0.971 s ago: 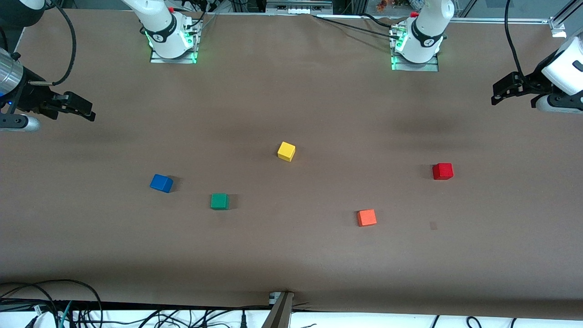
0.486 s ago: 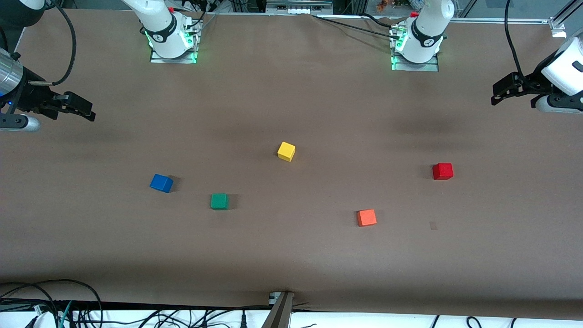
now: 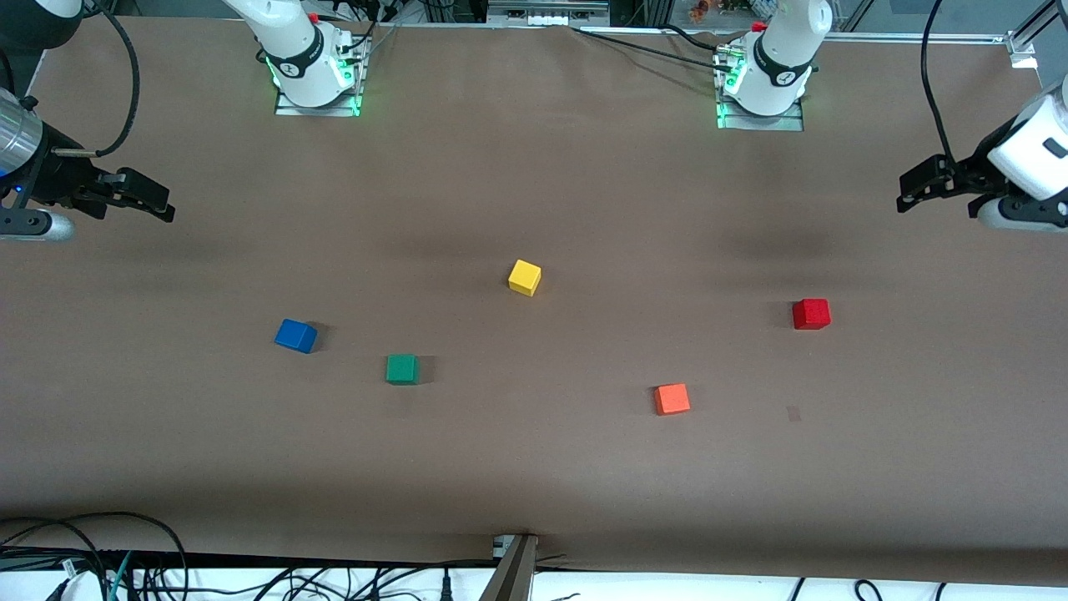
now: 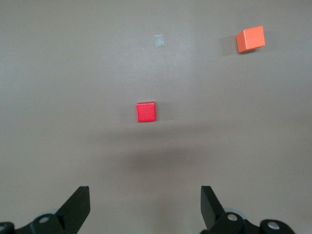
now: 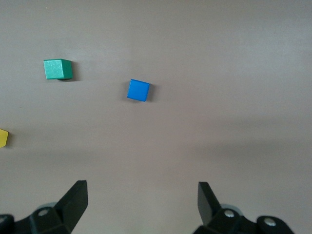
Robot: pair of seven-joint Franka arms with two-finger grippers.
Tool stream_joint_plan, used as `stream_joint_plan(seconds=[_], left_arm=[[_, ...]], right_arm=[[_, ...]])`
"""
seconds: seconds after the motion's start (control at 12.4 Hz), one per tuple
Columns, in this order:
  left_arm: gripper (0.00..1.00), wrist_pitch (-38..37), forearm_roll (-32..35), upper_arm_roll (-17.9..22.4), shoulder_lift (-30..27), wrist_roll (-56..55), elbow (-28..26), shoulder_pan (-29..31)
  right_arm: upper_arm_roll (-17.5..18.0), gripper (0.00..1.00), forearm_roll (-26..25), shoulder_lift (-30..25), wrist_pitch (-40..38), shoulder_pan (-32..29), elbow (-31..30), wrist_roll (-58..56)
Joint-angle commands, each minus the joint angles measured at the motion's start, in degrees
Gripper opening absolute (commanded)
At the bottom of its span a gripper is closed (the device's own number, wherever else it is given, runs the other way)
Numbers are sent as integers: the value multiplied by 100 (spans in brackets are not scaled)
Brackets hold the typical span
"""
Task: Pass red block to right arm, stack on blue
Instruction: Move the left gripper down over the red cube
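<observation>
The red block (image 3: 811,314) sits on the table toward the left arm's end; it also shows in the left wrist view (image 4: 146,111). The blue cube (image 3: 295,335) sits toward the right arm's end and shows in the right wrist view (image 5: 138,90). My left gripper (image 3: 911,188) is open and empty, up in the air over the table's edge at the left arm's end, apart from the red block; in its own view (image 4: 145,207) the jaws stand wide. My right gripper (image 3: 158,203), with the silver wrist band, is open and empty over its end of the table (image 5: 142,204).
A yellow cube (image 3: 525,277) sits mid-table, a green cube (image 3: 402,368) beside the blue one, an orange cube (image 3: 672,398) nearer the front camera than the red block. A small pale mark (image 3: 793,413) lies on the brown table. Cables hang along the table's front edge.
My left gripper has shifted slightly lower in the front view. The right arm and all cubes have not moved.
</observation>
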Motion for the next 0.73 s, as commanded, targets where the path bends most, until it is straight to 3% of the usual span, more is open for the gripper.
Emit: stream_joint_plan(seconds=[0.0,0.65], left_arm=[[100,18,-182,-24,377,-31,337,23],[100,-96,-113,73,939,-49,435,110]], right_arm=[[14,100,89,-15,-33,-41,23,-87],[14,100,89,-15,-33,-50,23,-78]])
